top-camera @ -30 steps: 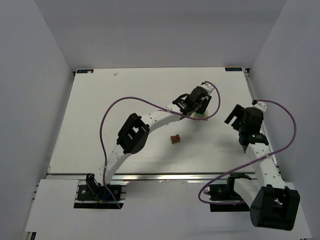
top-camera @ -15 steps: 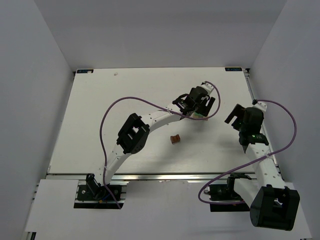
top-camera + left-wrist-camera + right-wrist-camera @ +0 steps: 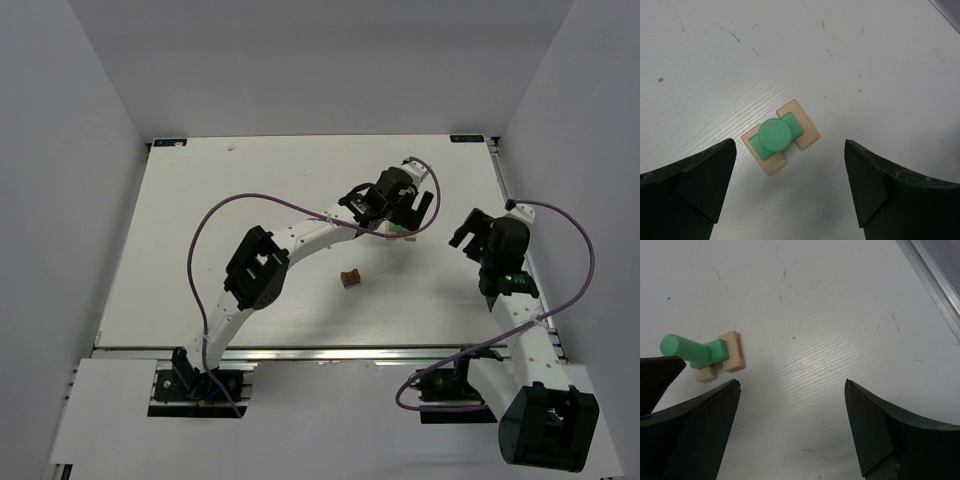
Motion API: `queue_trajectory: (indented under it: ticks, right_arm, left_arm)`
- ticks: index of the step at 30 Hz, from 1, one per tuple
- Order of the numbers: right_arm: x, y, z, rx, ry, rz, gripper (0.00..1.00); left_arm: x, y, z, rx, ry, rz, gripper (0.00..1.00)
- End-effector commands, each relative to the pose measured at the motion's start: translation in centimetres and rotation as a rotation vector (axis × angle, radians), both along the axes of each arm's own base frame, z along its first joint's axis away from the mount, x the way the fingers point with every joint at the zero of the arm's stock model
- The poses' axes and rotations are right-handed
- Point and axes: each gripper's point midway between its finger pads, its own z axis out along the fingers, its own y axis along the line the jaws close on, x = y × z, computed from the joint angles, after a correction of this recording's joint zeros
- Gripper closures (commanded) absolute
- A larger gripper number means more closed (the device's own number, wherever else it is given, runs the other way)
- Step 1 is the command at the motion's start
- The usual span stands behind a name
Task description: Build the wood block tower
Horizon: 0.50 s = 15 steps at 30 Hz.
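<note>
The wood block tower (image 3: 779, 137) stands on the white table: two pale tan blocks side by side, a mint green block laid across them, and a mint green cylinder (image 3: 774, 135) upright on top. My left gripper (image 3: 790, 192) hovers above it, open, with nothing between its fingers. In the top view the left gripper (image 3: 407, 214) is over the tower (image 3: 403, 231). A dark brown notched block (image 3: 349, 278) lies alone at mid-table. To the right, my right gripper (image 3: 790, 430) is open and empty; its view shows the tower (image 3: 715, 356) at the left.
The table's right metal edge (image 3: 935, 275) runs close to the right gripper (image 3: 478, 240). Purple cables loop over both arms. Grey walls enclose the table on three sides.
My left gripper has opened and let go of the green cylinder, which stays on the tower. The left arm's elbow has shifted left. The right arm has barely moved.
</note>
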Motion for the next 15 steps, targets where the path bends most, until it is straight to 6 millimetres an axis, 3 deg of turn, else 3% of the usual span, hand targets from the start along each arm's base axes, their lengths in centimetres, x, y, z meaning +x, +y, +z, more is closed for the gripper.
queue_trajectory:
  ticks: [1, 2, 4, 5, 6, 7, 8, 9, 10, 11, 12, 13, 15]
  right_arm:
    - [0.4, 0.3, 1.3, -0.016, -0.059, 0.039, 0.11]
    - [0.4, 0.4, 1.4, -0.016, -0.059, 0.046, 0.11]
    - [0.2, 0.7, 1.1, -0.025, -0.039, 0.071, 0.11]
    - [0.2, 0.8, 1.2, -0.024, -0.037, 0.084, 0.11]
    - [0.3, 1.0, 1.3, -0.024, -0.043, 0.097, 0.11]
    - [0.3, 1.3, 1.5, -0.025, -0.051, 0.120, 0.11]
    - [0.2, 1.5, 2.0, -0.027, -0.067, 0.131, 0.11]
    - [0.3, 1.7, 2.4, -0.027, -0.082, 0.142, 0.11]
    - [0.3, 2.0, 2.9, -0.033, -0.098, 0.162, 0.11]
    - [0.2, 2.6, 3.6, -0.033, -0.122, 0.186, 0.11]
    - [0.4, 3.3, 4.4, -0.030, -0.144, 0.221, 0.11]
    - [0.4, 4.2, 5.0, -0.026, -0.158, 0.266, 0.11]
    - [0.4, 6.9, 6.1, -0.055, -0.178, 0.353, 0.11]
  left_arm:
    - [-1.7, 0.6, 10.1, -0.147, -0.069, -0.038, 0.02]
    - [-2.1, 1.3, 12.0, -0.167, -0.081, -0.032, 0.02]
    - [-2.9, 2.3, 12.5, -0.173, -0.067, -0.025, 0.02]
    - [-3.4, 3.7, 15.3, -0.215, -0.093, -0.014, 0.02]
    - [-4.0, 5.2, 12.8, -0.178, -0.056, 0.000, 0.02]
    - [-4.1, 6.2, 13.5, -0.214, -0.067, 0.029, 0.02]
    - [-3.4, 8.4, 13.4, -0.221, -0.065, 0.080, 0.02]
    - [-4.2, 11.5, 12.9, -0.230, -0.038, 0.134, 0.02]
    - [-4.0, 13.3, 12.9, -0.254, -0.031, 0.174, 0.02]
    - [-2.5, 16.8, 12.5, -0.268, -0.020, 0.254, 0.02]
    - [-2.7, 19.5, 14.1, -0.332, -0.016, 0.316, 0.02]
    - [-3.0, 22.1, 10.8, -0.292, 0.030, 0.378, 0.02]
    - [-2.4, 27.4, 9.7, -0.270, 0.033, 0.528, 0.02]
